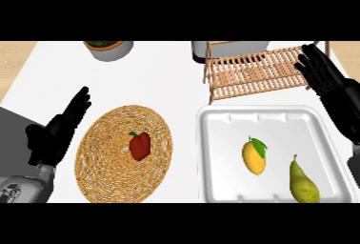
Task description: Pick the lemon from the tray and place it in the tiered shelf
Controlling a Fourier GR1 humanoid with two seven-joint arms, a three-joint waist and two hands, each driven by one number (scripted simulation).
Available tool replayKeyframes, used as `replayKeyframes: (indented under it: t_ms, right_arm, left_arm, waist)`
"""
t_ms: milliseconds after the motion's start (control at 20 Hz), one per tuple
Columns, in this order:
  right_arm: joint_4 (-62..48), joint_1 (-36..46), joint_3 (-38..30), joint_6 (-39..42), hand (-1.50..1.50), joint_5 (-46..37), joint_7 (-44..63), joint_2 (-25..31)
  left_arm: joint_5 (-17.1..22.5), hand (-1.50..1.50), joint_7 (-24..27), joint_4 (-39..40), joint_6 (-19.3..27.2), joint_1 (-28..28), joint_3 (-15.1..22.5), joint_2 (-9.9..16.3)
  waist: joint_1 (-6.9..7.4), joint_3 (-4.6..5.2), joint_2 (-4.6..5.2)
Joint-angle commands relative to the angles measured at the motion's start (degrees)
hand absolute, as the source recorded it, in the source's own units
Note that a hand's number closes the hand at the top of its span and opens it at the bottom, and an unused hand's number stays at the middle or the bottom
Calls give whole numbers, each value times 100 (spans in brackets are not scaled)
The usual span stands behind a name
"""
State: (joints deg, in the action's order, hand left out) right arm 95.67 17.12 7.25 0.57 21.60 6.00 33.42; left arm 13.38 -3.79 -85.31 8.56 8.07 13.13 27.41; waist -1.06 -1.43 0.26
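A yellow lemon (255,156) with a green leaf lies in the white tray (218,119) at the lower right, next to a green pear (304,183). Behind the tray stands the wooden slatted tiered shelf (256,74). My right hand (320,69) hovers open at the shelf's right end, fingers straight and pointing away, well above and behind the lemon. At the left edge my left hand (60,128) rests open with its fingers up, beside the woven mat.
A round woven mat (105,157) with a red pepper (141,146) on it lies left of the tray. At the back stand a grey pot (109,49) and a grey container (211,47) behind the shelf.
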Motion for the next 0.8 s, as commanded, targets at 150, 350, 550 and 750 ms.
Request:
replayKeyframes:
  t_ms: [150, 350, 550, 750]
  right_arm:
    - [-282, -787, -717, -388, -150, 195, -18, -212]
    - [-419, -717, -1442, -1023, 150, 2407, -239, -2312]
    - [-1460, -1748, -1146, -2644, 150, -1350, -580, -452]
    - [-1716, -2083, -1573, -3277, -150, -987, -2337, -1829]
  left_arm:
    - [-525, 0, 56, 26, 412, 291, 157, -467]
    - [-282, 0, 141, 11, 331, 144, 88, -499]
    - [-388, 0, 192, 61, 412, 195, 234, -697]
    - [-613, 0, 243, 97, 556, 255, 369, -875]
  waist:
    - [15, 141, -30]
    - [-244, -146, -50]
    - [-154, 148, 50]
    - [-19, 123, -12]
